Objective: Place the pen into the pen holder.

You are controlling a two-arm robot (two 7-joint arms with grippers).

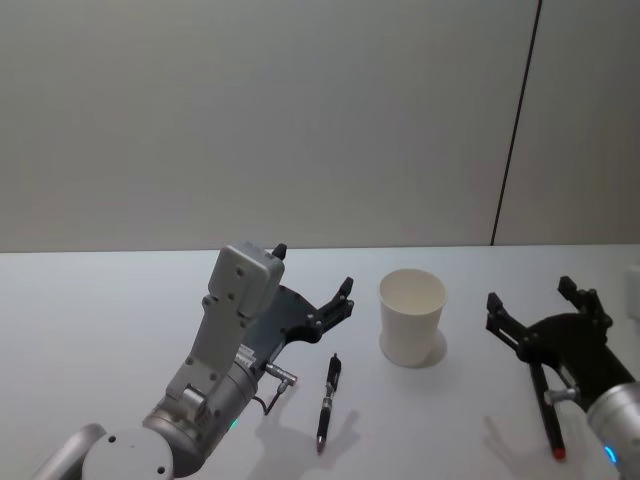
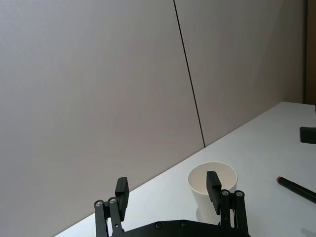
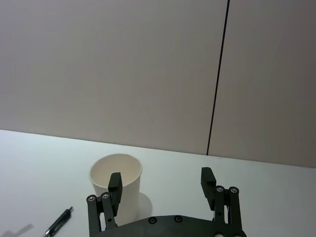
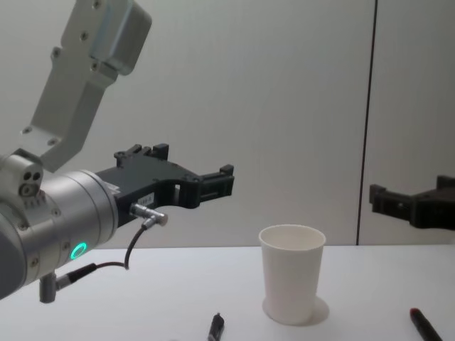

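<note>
Two pens are lying on the white table and neither is being held, so the job is sitting at its very first step: the reach. A black pen is resting flat near the pen holder, on its left and a little nearer the robot, not touching it. A red-tipped pen is lying off to the holder's right. The left gripper is hovering left of the holder, above the tabletop and just beyond the black pen, its fingers spread wide with nothing between them. The right gripper is hanging to the holder's right, over the red-tipped pen, fingers likewise splayed and empty. I'm guessing the next move is calling for one gripper to drop onto a barrel, pinch across it, lift, and tip the pen upright over the rim. The holder is standing upright and looks to be holding nothing
</note>
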